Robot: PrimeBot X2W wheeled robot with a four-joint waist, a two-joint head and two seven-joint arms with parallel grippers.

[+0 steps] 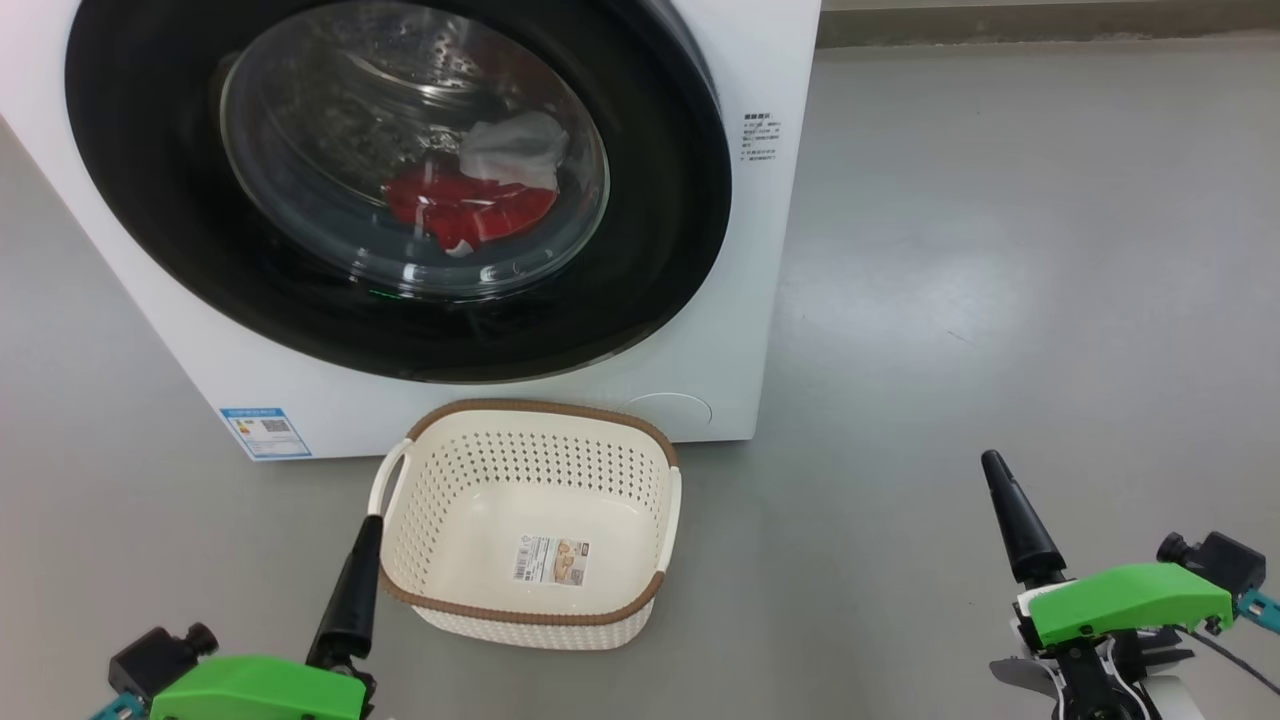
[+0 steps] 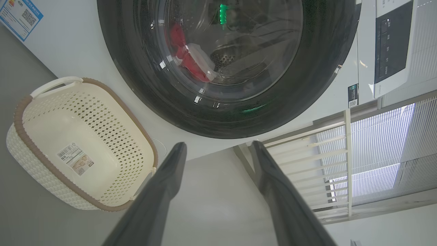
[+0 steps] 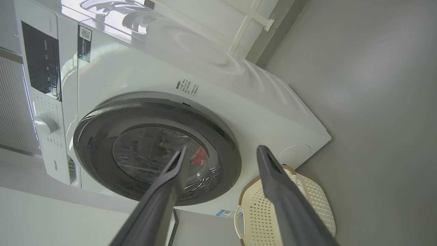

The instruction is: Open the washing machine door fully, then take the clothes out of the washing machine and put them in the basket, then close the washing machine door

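Where the grey floor (image 1: 1000,250) is running back toward the wall (image 1: 1000,20), the washing machine (image 1: 740,330), a big white front-loader, is standing with its front facing the head camera. A small blue label (image 1: 265,432) is sticking to the front's lower left corner, and a dark control panel (image 3: 41,65) is showing along its top edge. The washing machine door (image 1: 400,330) is sitting shut, flat against that front, its wide glossy black rim ringing a bulging clear glass window that is pointing out toward the robot.

The basket (image 1: 540,406) is resting upright on the floor just before the machine's bottom edge, under the door; whether it is touching the machine cannot be told. Cream, with perforated sides and a brown woven-look rim, it is facing mouth upward, its long axis running roughly along the machine's front, one handle at each end, a paper sticker (image 1: 551,560) lying on its bottom.

The clothes (image 1: 465,210) are lying behind the glass at the bottom of the drum, a bright red heap with a white cloth (image 1: 515,150) bunched against its upper right side.

The left gripper (image 2: 219,146) is holding its two long dark fingers spread wide on nothing, aiming toward the door's lower rim. The right gripper (image 3: 222,149) is likewise gaping, empty, its fingers pointing at the door.
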